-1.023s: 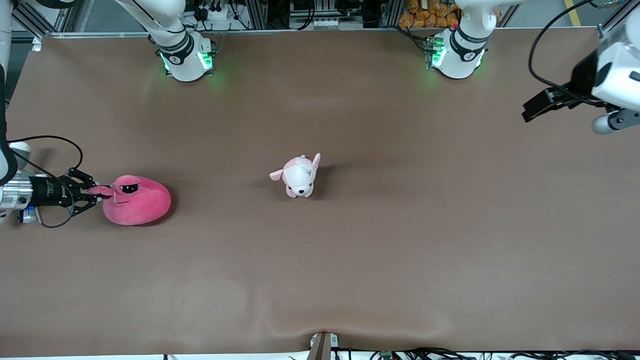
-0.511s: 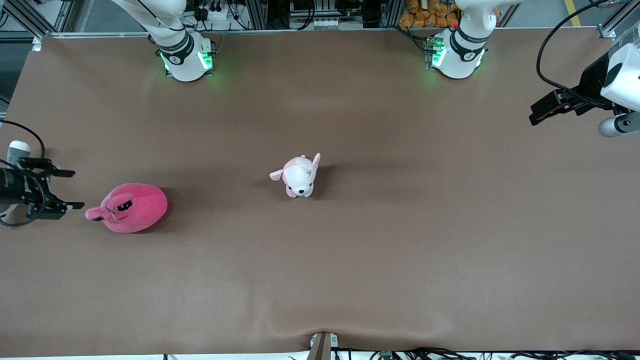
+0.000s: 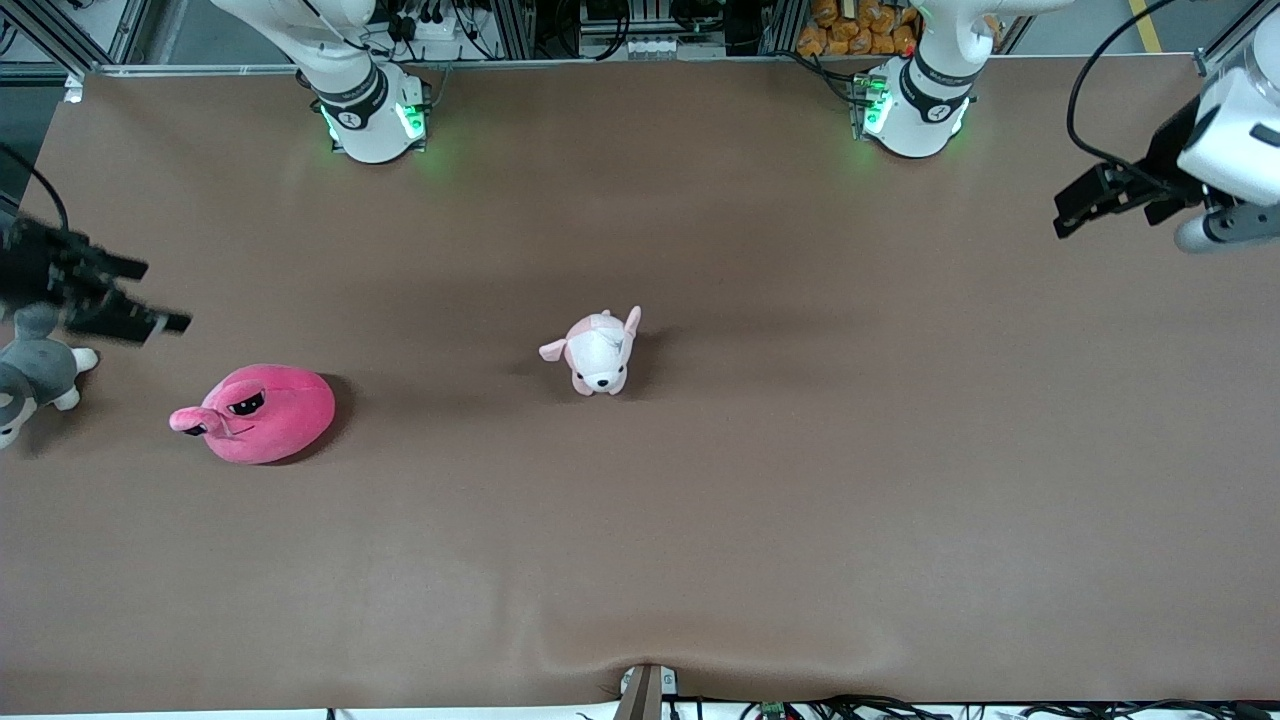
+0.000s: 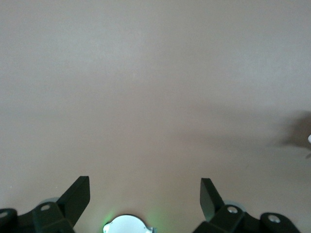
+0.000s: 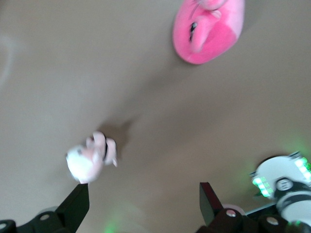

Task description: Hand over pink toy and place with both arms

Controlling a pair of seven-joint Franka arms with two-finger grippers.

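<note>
The pink toy (image 3: 255, 413) lies on the brown table toward the right arm's end, its black eyes up and a flap pointing at the table's end. It also shows in the right wrist view (image 5: 209, 31). My right gripper (image 3: 155, 295) is open and empty, in the air over the table beside the grey-and-white plush, apart from the pink toy. Its fingers (image 5: 77, 196) stand wide apart. My left gripper (image 3: 1062, 212) is open and empty, in the air over bare table at the left arm's end, its fingers (image 4: 80, 187) wide apart.
A small pale pink-and-white puppy plush (image 3: 598, 352) stands mid-table, also in the right wrist view (image 5: 90, 158). A grey-and-white plush (image 3: 35, 375) sits at the table's edge by the right gripper. The arm bases (image 3: 370, 110) stand along the back edge.
My right gripper let go of the pink toy's flap, opened and drew back and up, uncovering the grey plush. The toy settled on the table. The left gripper barely moved.
</note>
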